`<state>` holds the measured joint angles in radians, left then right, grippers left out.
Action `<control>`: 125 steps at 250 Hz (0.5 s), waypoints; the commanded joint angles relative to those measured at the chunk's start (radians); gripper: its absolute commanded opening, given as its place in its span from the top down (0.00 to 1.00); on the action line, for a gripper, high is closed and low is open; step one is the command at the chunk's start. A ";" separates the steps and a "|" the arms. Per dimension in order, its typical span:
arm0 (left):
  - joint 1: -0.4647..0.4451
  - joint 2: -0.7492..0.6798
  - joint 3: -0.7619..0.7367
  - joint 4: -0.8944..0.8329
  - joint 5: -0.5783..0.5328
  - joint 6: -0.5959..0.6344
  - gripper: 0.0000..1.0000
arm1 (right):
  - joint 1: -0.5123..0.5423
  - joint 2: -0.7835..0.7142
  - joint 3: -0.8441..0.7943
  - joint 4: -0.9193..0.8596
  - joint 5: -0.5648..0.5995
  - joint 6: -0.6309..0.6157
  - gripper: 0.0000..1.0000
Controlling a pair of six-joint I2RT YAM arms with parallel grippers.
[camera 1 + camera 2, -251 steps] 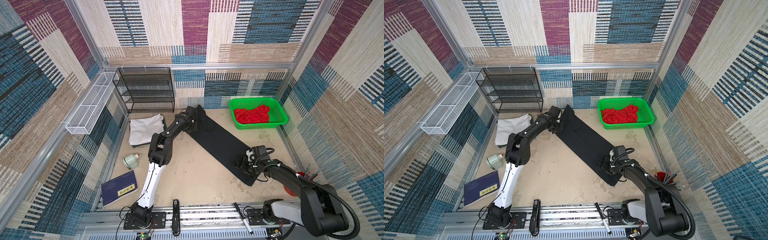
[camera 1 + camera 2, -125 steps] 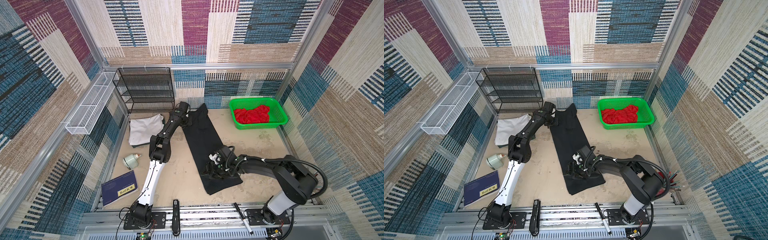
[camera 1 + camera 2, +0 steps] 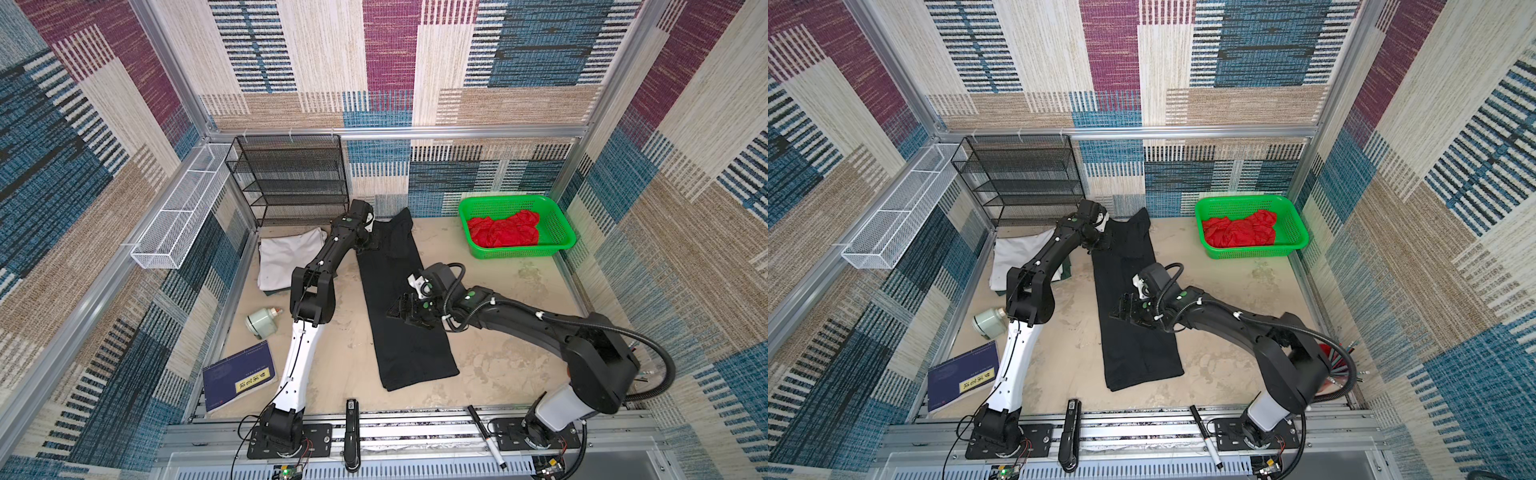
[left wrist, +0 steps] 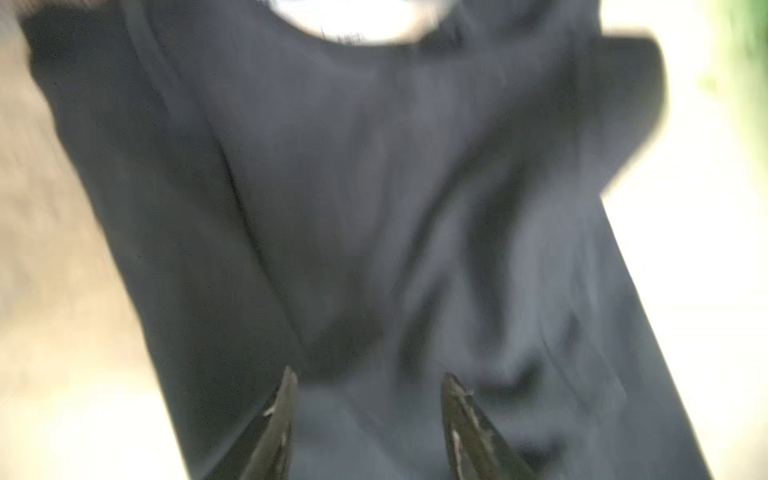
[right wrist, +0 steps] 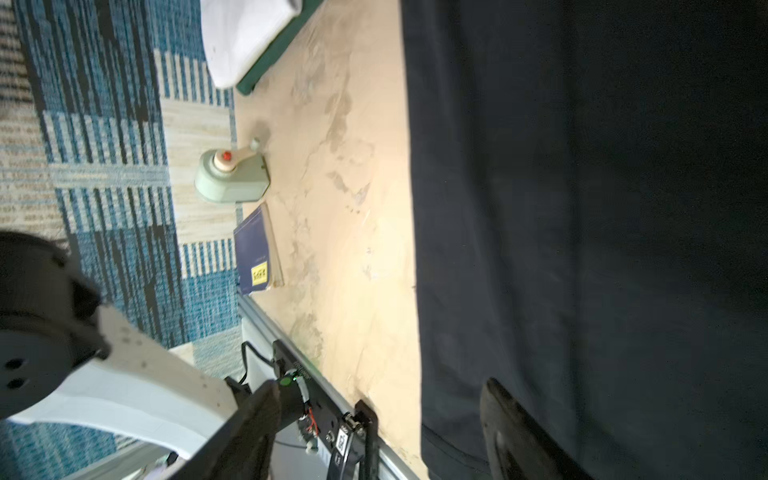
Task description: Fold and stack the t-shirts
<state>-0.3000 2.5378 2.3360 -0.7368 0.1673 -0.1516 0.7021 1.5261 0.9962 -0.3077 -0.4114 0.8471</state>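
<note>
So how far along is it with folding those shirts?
Looks done: the white t-shirt lies folded on the dark green t-shirt at the back left. In hand: the black t-shirt is laid out as a long narrow strip; the left gripper, open, is at its collar end and the right gripper, open, over its middle. Left: the red t-shirt, crumpled in the green basket.

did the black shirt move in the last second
Yes, the black shirt swung its near end left, away from the green basket.
</note>
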 commanded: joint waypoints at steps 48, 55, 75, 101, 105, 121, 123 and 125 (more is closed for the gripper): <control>-0.134 -0.707 -0.873 0.138 0.092 -0.194 0.44 | -0.055 -0.254 -0.285 -0.217 0.226 -0.016 0.33; -0.161 -0.754 -0.928 0.116 0.078 -0.204 0.44 | -0.055 -0.270 -0.311 -0.211 0.219 -0.016 0.38; -0.234 -0.881 -1.081 0.099 0.045 -0.254 0.45 | -0.055 -0.314 -0.384 -0.187 0.202 -0.010 0.50; -0.300 -0.976 -1.230 0.105 0.119 -0.318 0.47 | -0.053 -0.340 -0.446 -0.165 0.174 -0.013 0.53; -0.309 -0.986 -1.247 0.103 0.127 -0.324 0.48 | -0.053 -0.340 -0.452 -0.164 0.167 -0.014 0.54; -0.349 -1.024 -1.318 0.126 0.152 -0.345 0.48 | -0.045 -0.342 -0.472 -0.159 0.157 -0.013 0.57; -0.354 -1.027 -1.327 0.130 0.155 -0.348 0.48 | -0.044 -0.342 -0.474 -0.158 0.156 -0.012 0.58; -0.358 -1.031 -1.335 0.134 0.158 -0.351 0.49 | -0.043 -0.343 -0.478 -0.157 0.154 -0.011 0.58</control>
<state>-0.6071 1.5600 1.0981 -0.6250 0.2649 -0.4232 0.6483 1.1923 0.5488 -0.4938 -0.2325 0.8356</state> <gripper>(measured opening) 0.520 0.445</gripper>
